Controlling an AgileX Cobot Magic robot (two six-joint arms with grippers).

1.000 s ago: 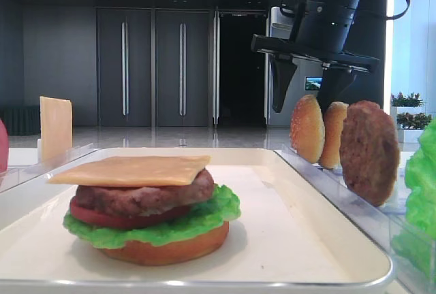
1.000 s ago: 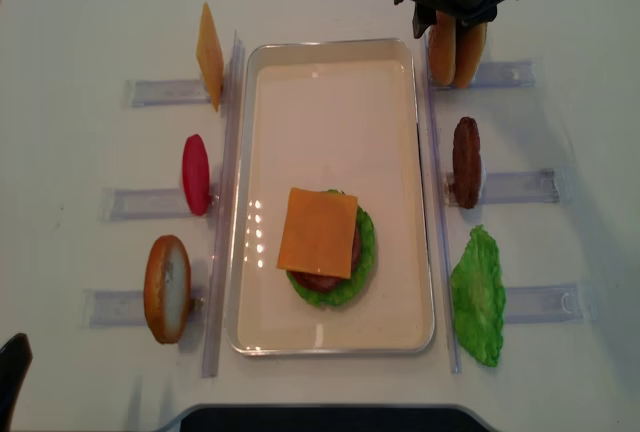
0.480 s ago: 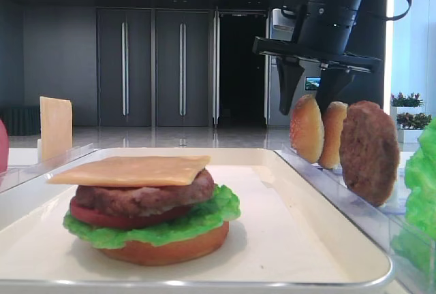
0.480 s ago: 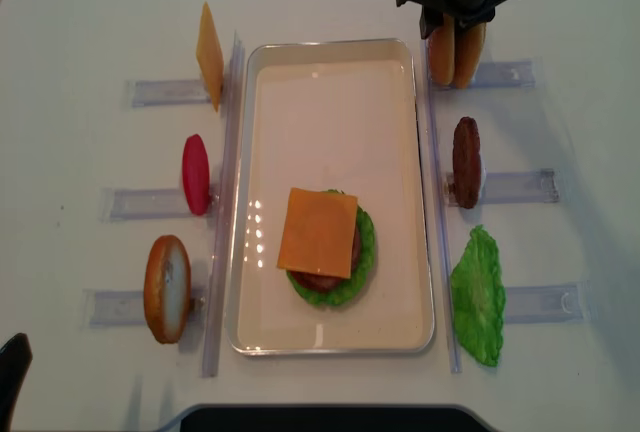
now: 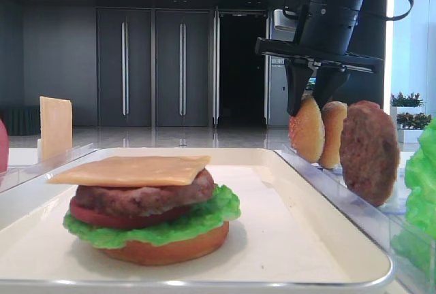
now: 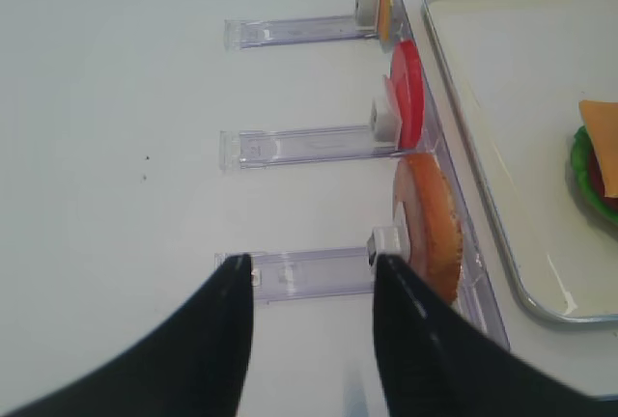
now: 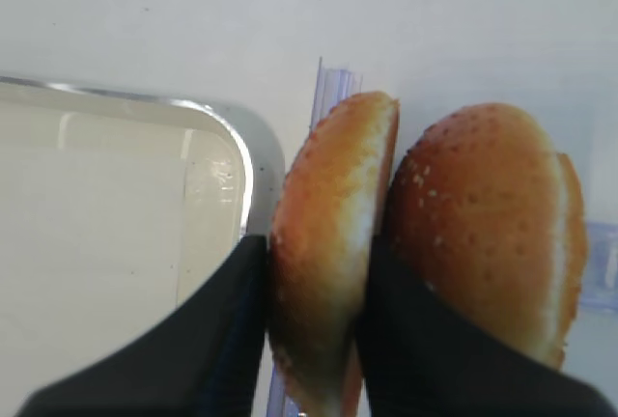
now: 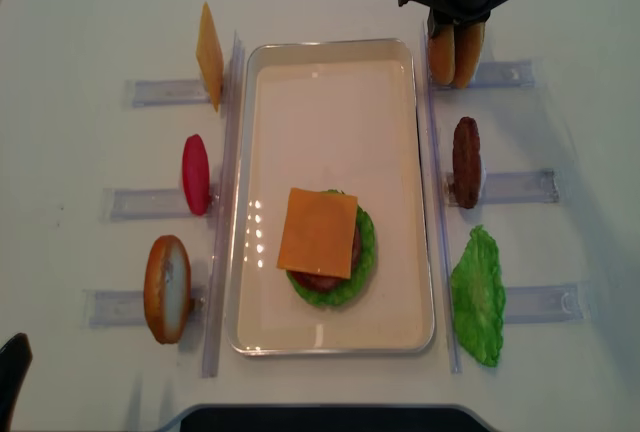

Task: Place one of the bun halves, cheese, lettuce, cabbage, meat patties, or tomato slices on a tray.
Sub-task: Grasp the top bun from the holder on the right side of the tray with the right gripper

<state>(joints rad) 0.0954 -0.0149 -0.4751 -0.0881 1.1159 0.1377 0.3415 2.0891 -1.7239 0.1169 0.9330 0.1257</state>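
The right pincer point(image 7: 314, 335) is clenched on a sesame-speckled bun top point(image 7: 328, 253), its two dark fingers point(image 7: 227, 330) pressing the bun's opposite faces from above while the bun stands on edge in the clear rack point(image 8: 495, 74) just beside the far right corner of the tray point(image 8: 415, 152). A second seeded bun half point(image 7: 488, 229) stands upright touching the gripped one on its outer side. Along the same right side stand a dark meat patty point(image 8: 466, 162) on edge in its own rack and a ruffled green lettuce leaf point(image 8: 478, 297) nearer the front. On the tray sits a partly built burger point(image 8: 328, 247): a flat bottom bun, lettuce, a tomato slice, a patty and a square cheese slice on top. Left of the tray, three more racks hold a cheese slice point(image 8: 209, 56), a red tomato slice point(image 8: 195, 174) and a bun half point(image 8: 167, 288), each on edge. All of this rests on a white bench point(image 8: 90, 152); behind it the low front view shows a dim hall with tall dark double doors point(image 5: 153, 66) and potted plants at the right. The right arm point(image 5: 334, 8) comes down nearly vertical over the far right rack. The left pincer point(image 6: 309, 340) hangs well above the bench beside the nearest left rack, its fingers spread apart and holding nothing.
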